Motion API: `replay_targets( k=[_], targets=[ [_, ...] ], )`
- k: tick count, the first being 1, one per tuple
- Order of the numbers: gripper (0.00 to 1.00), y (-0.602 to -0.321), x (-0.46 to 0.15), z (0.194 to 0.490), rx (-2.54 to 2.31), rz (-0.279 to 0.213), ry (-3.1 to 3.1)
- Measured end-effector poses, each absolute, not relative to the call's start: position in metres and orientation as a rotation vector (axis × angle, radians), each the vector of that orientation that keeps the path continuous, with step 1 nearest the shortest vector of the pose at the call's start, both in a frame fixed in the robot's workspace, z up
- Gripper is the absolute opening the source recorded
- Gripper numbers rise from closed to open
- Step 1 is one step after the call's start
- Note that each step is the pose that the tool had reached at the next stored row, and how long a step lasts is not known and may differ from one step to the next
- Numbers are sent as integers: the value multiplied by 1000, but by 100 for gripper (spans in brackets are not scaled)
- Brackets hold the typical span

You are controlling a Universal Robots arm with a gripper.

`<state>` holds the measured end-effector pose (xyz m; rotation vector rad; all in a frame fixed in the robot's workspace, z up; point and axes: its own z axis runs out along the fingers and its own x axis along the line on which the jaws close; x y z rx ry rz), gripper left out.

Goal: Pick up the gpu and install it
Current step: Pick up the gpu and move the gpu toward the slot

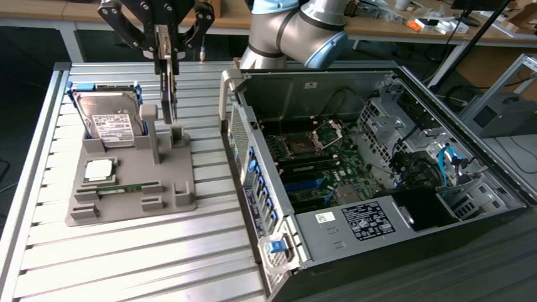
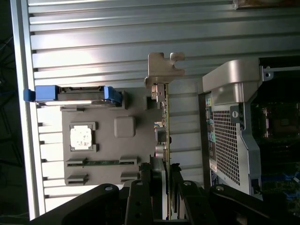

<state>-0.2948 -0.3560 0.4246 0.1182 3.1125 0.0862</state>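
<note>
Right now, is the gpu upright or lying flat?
Upright. The gpu stands on edge, vertical, clamped at its top by the pincer above the gray holder. Whether its lower edge sits in that holder: cannot tell.

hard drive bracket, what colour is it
The bracket is blue; it shows best in the wrist view.
</note>
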Motion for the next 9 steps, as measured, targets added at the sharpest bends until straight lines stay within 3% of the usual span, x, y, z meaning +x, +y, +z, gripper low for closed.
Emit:
replay_targets(
  k=[9],
  targets=[
    [27, -356, -295, 428, 118, 86, 3112]
  ],
)
